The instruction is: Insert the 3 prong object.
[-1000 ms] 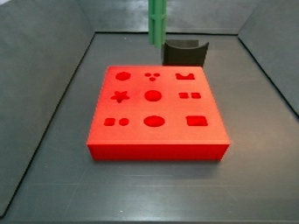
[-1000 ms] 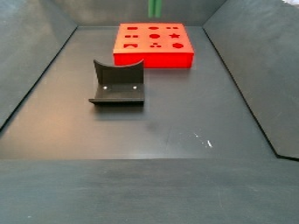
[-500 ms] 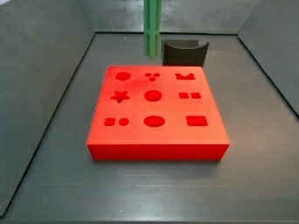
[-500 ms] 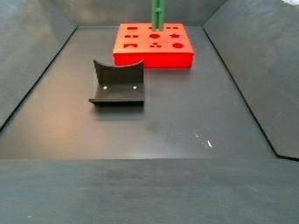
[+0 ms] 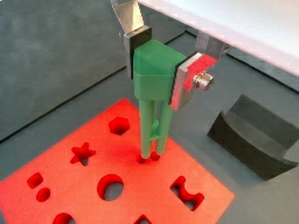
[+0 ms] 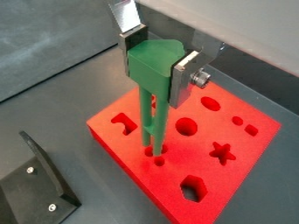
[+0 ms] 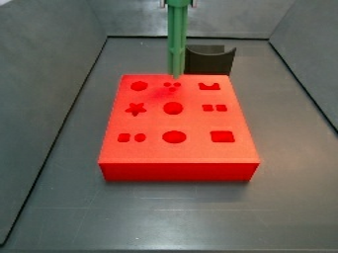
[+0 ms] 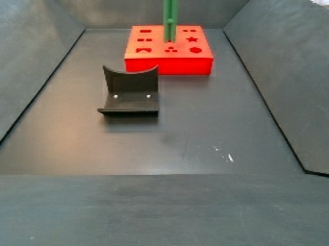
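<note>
Green and ridged, the 3 prong object (image 5: pixel 153 96) hangs upright, clamped by the gripper (image 5: pixel 162 63), tips at the red block (image 5: pixel 128 175)'s three-dot hole (image 7: pixel 172 87). Any slight twist could jam the prongs on the rim.

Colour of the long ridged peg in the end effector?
Green long ridged plastic peg, clearest in a wrist view, clamped in the end effector.

Even, bright light, soft shadows; wrist views slightly blurred around the end effector (image 5: pixel 160 61)
</note>
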